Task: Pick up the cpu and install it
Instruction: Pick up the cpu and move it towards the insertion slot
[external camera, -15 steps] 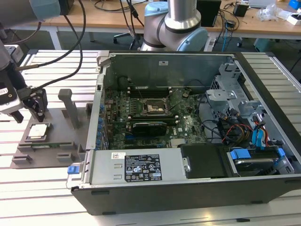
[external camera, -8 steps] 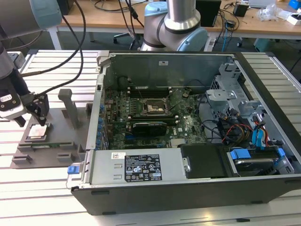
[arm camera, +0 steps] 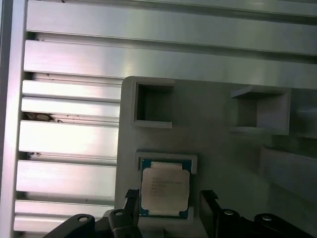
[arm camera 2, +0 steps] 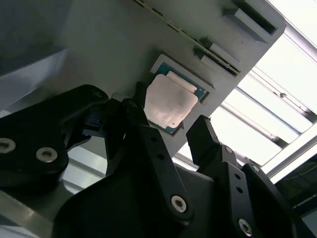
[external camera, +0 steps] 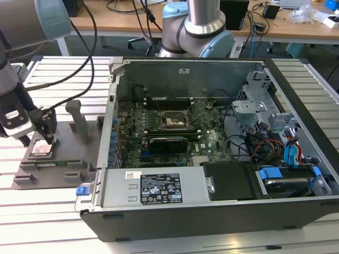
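The cpu [external camera: 42,148] is a small square chip with a silver-grey top. It lies flat in a pocket of the grey fixture tray [external camera: 66,161] at the exterior view's left. My gripper [external camera: 39,139] hangs just above it, open, one black finger on each side of the chip. Both wrist views show the cpu [arm camera 2: 171,103] [arm camera: 165,188] between the fingertips [arm camera 2: 140,99] [arm camera: 208,199], with small gaps at its edges. Inside the open computer case, the motherboard's socket [external camera: 173,120] sits near the middle of the board.
A tall grey post [external camera: 79,120] stands on the tray between my gripper and the case's side wall [external camera: 112,106]. Cables, drive cages and a blue-tabbed drive fill the case's right side. Another arm's base [external camera: 197,26] stands behind the case. Slatted aluminium table [arm camera: 69,139] surrounds the tray.
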